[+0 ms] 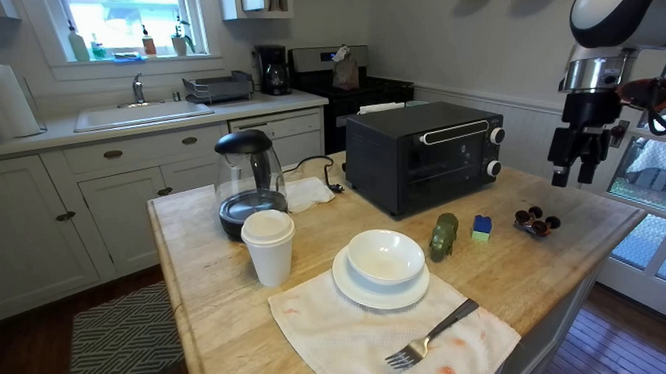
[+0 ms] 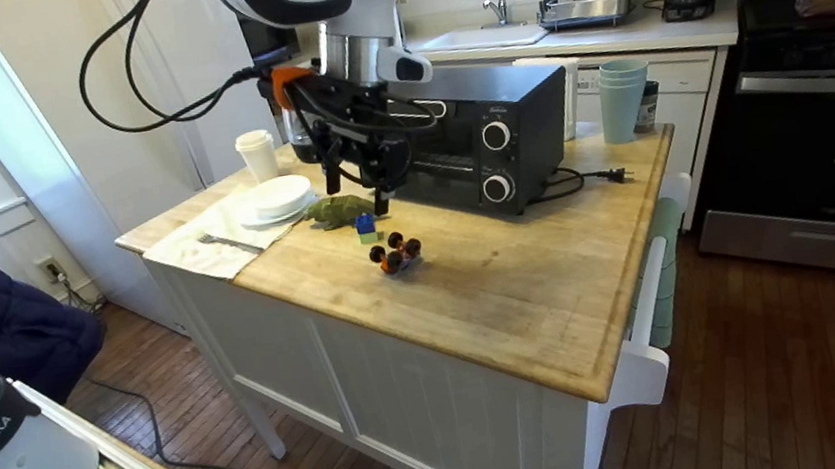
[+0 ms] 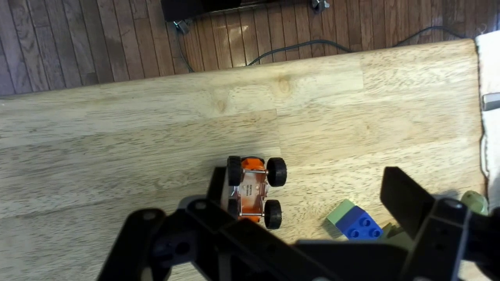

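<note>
My gripper (image 1: 573,176) hangs above the wooden island, well clear of its surface, its black fingers pointing down. In the wrist view the gripper (image 3: 305,173) stands open, with nothing held between its fingers. Below lies an orange toy car (image 3: 252,191) on its back, black wheels up, partly covered by the left finger. A block, blue over light green (image 3: 357,222), appears between the fingers but lower down, on the wood. Beside it rests a green animal figure (image 1: 444,237), mostly hidden by the gripper in the wrist view. Both exterior views show the toy car (image 2: 396,254) nearest the island's long edge.
A black toaster oven (image 1: 381,155) stands behind the toys. A white bowl (image 1: 386,257) on a plate (image 1: 381,297) and a fork (image 1: 431,337) lie on a stained cloth (image 1: 324,325). A paper cup (image 1: 269,255), glass kettle (image 1: 252,182) and stacked blue cups (image 2: 623,100) also occupy the island.
</note>
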Controlling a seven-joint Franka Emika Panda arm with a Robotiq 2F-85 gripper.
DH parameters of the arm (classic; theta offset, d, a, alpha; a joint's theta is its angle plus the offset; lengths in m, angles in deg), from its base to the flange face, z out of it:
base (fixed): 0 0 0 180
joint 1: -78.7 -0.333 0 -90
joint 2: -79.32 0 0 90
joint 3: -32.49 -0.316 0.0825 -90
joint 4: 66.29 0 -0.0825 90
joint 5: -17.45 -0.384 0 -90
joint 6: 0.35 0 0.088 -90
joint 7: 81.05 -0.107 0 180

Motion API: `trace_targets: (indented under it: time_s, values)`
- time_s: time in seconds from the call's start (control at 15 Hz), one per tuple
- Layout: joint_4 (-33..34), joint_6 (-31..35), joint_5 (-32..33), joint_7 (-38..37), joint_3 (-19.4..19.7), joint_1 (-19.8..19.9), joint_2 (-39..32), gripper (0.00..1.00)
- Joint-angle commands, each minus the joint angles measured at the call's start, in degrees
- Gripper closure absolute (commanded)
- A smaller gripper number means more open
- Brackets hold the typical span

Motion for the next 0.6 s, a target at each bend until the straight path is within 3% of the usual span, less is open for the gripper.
trace_targets:
  time_s: [0.0, 0.53]
  values:
    - [0.32, -0.19, 0.13, 0.01, -1.04, 1.04, -0.14, 0.00]
    - [2.93, 5.28, -0.31, -2.34, -1.31, 1.63, -5.74, 0.00]
